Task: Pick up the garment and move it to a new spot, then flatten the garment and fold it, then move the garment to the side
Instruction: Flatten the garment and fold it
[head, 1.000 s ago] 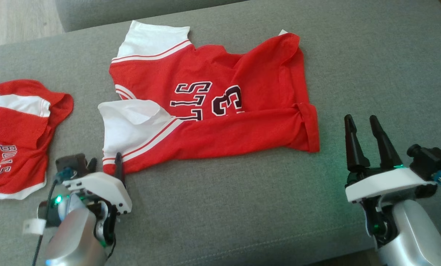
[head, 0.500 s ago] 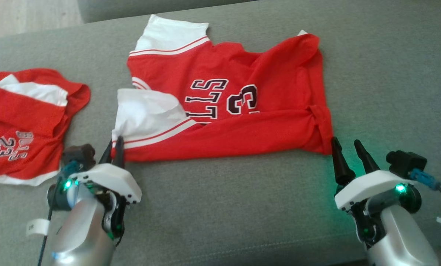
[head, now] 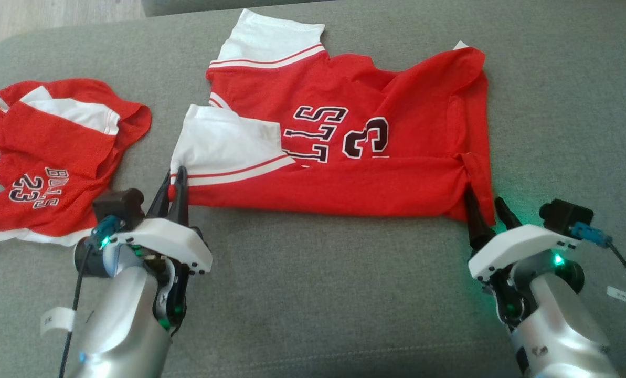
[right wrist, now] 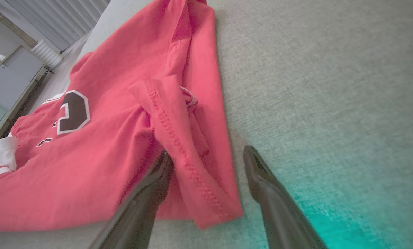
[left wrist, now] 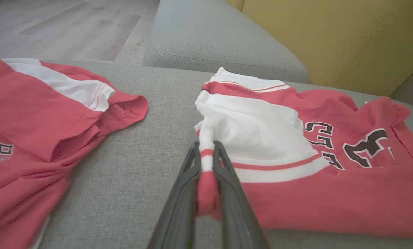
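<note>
Head view: the jersey [head: 344, 152] lies spread on the grey sofa [head: 344, 294], its near edge folded over the print. The left gripper [head: 177, 181], open at the near-left corner a second ago, is now clenched on that corner below the white sleeve [head: 223, 142]. The right gripper [head: 483, 207] has come forward from well clear to the near-right corner, jaws apart. One corner looks secured and the other grasp is not yet made, so the lift probably waits on it. The print reads "LLS" and "3", the rest hidden by the fold. A second jersey [head: 55, 152] at the left reads "BULLS 23".

Left wrist view: the left gripper [left wrist: 206, 145] pinches a bunched red-and-white roll of the jersey [left wrist: 331, 200].

Right wrist view: the right gripper [right wrist: 208, 155] straddles the stitched hem [right wrist: 178, 138], one finger under the cloth, one on bare sofa [right wrist: 331, 86]. A dark, white-edged digit shows.
</note>
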Tool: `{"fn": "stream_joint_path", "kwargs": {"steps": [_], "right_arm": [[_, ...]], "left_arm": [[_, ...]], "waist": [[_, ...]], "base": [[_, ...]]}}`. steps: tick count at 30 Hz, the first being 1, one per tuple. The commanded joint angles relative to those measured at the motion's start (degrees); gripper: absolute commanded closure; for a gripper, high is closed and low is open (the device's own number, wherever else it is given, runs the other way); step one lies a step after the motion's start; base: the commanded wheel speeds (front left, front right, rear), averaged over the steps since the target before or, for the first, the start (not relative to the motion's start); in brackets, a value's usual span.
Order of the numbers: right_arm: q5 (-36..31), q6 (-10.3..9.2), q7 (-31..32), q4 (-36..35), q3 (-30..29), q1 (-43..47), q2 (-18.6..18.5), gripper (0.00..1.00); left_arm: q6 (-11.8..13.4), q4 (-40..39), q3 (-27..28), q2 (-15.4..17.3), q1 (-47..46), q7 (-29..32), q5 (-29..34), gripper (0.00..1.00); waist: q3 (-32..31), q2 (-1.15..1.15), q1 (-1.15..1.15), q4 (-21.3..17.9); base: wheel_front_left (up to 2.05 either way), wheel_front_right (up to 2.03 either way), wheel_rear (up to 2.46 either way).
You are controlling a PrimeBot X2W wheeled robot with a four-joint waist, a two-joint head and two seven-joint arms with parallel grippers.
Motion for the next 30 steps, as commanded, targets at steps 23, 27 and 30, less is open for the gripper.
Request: {"fn": "stream_joint_path", "kwargs": {"steps": [23, 27, 30], "right_arm": [[-11.94, -0.05, -5.35, 5.0, 9.62, -5.81, -6.71, 1.0], [-14.18, -0.05, -2.43, 3.57, 10.1, -4.37, -8.5, 1.0], [-13.9, -0.05, 1.21, 2.1, 10.26, -2.29, -9.51, 1.0]], "left_arm": [[2.79, -7.17, 4.5, 2.75, 3.41, -0.83, 1.26, 1.0], [2.62, -7.82, 4.0, 2.51, 5.32, -0.83, 1.58, 1.0], [2.02, -7.88, 2.93, 2.47, 7.49, -0.82, 1.89, 1.0]], "waist": [[-5.6, 0.0, 0.0, -1.28], [-7.49, 0.0, 0.0, -1.06], [-9.07, 0.0, 0.0, -0.81]], "base": [[0.0, 0.0, 0.0], [0.0, 0.0, 0.0], [0.0, 0.0, 0.0]]}}
